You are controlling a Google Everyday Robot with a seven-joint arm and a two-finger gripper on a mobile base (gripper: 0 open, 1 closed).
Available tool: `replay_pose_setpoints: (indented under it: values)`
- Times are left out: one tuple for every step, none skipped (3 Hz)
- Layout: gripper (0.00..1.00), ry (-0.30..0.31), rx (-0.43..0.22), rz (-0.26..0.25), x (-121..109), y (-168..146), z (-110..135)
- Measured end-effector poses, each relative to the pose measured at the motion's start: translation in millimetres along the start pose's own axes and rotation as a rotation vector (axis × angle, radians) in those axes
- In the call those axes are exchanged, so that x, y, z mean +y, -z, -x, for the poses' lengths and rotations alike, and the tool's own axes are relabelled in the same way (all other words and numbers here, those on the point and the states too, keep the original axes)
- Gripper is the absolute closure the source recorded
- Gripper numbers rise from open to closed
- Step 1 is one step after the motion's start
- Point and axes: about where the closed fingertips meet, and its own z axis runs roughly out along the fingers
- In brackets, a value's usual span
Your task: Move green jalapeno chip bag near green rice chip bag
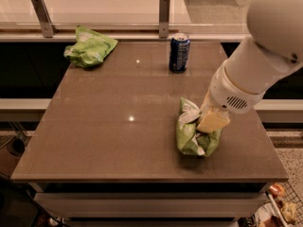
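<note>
The green jalapeno chip bag [189,132], green with white panels, is held just above the front right of the brown table [109,126]. My gripper [210,123] comes down from the big white arm at the right and holds the bag by its right side. The green rice chip bag [90,46], plain lime green, lies at the table's far left corner, far from the gripper.
A blue soda can [179,53] stands upright at the back of the table, right of the middle. A glass barrier with metal posts [164,16] runs behind the table. The table's front and right edges are close to the jalapeno bag.
</note>
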Motion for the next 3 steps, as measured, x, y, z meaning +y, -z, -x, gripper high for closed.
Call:
replay_pose_setpoints:
  values:
    - [1.0, 0.011, -0.007, -0.104, -40.1, 28.6, 1.0]
    - [1.0, 0.041, -0.05, -0.192, -74.1, 49.7, 8.5]
    - [1.0, 0.105, -0.121, -0.283, -103.8, 64.1, 25.4]
